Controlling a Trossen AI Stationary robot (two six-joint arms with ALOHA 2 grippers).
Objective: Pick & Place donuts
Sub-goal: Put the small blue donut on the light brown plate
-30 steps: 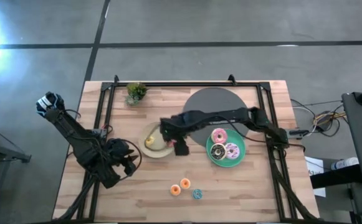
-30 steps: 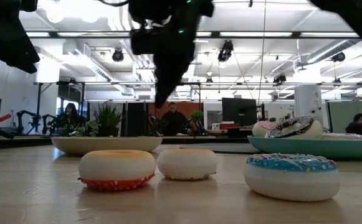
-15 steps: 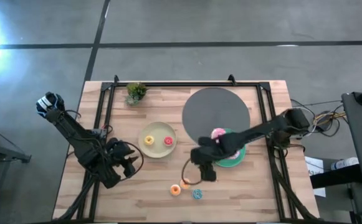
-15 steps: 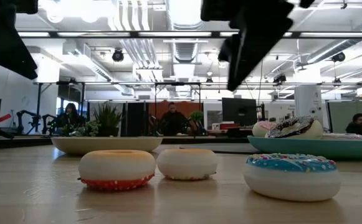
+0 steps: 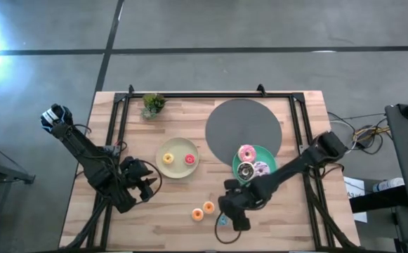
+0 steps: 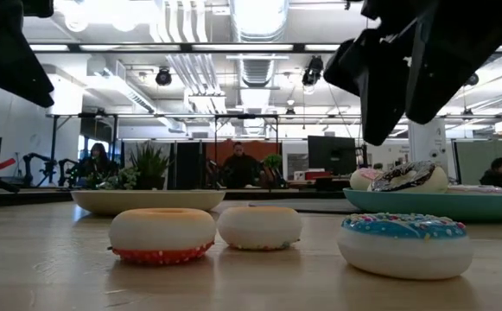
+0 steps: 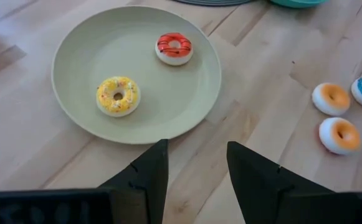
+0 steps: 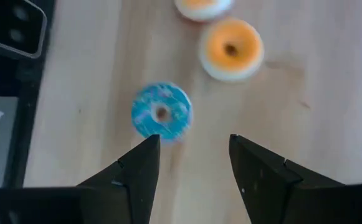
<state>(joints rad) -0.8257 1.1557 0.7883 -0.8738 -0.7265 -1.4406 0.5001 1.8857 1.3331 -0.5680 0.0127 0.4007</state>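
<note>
My right gripper (image 5: 233, 213) (image 8: 193, 163) hovers open above the table's near part, just beside and over the blue mini donut (image 8: 162, 112) (image 6: 404, 243), touching nothing. Two orange mini donuts (image 8: 231, 48) (image 5: 197, 214) lie flat on the wood next to it. The yellow donut (image 7: 118, 95) and the red donut (image 7: 174, 48) lie on the cream plate (image 5: 178, 147). The pink donut (image 5: 246, 152), the chocolate donut (image 5: 245, 170) and the lilac donut (image 5: 261, 169) sit on the teal plate (image 5: 269, 156). My left gripper (image 5: 146, 188) (image 7: 196, 168) waits open near the table's left side.
A round dark grey mat (image 5: 244, 125) lies at the far middle and a small potted plant (image 5: 153, 104) at the far left. A black frame rail (image 5: 119, 133) runs along the table's sides. Bare wood lies between the cream plate and the near edge.
My right gripper has swung from over the cream plate toward the table's near edge and somewhat right, ending above the blue donut. With the gripper gone, the red donut shows lying on the cream plate beside the yellow one. The other donuts have stayed put.
</note>
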